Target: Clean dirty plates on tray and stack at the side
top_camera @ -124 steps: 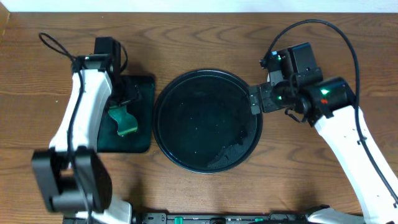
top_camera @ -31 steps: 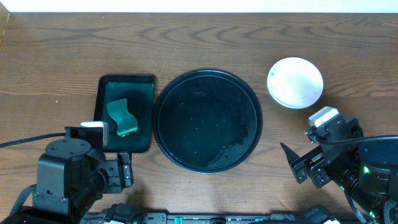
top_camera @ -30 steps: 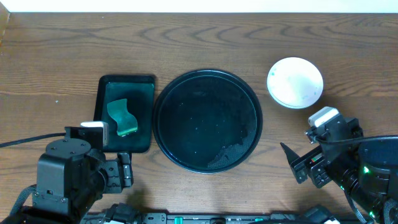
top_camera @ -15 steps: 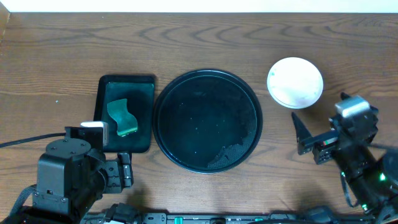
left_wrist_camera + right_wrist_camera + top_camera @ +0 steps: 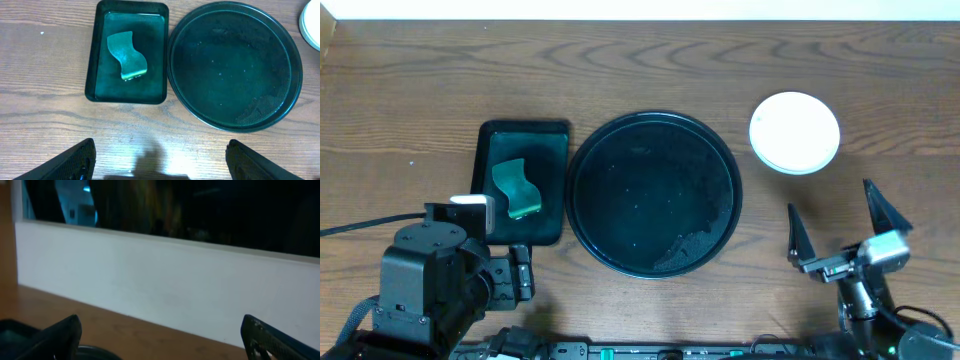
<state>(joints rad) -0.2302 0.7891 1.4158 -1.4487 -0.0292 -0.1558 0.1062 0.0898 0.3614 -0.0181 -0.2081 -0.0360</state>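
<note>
Across the overhead frame spreads a brown wooden table (image 5: 650, 60). At its centre sits the tray (image 5: 640, 190) — round, black, holding only a speckled smear at its lower right. Just left of it lies a rectangular black tray (image 5: 552, 180). Upper right, on bare wood just off the tray's rim, the plates (image 5: 794, 132) show as one plain white disc; their number cannot be told. Lower right, the right gripper (image 5: 838, 222) gapes wide, holding nothing. The left gripper (image 5: 160, 162) is likewise spread, holding nothing. A green sponge (image 5: 515, 187) lies curled in the rectangular black tray.
</note>
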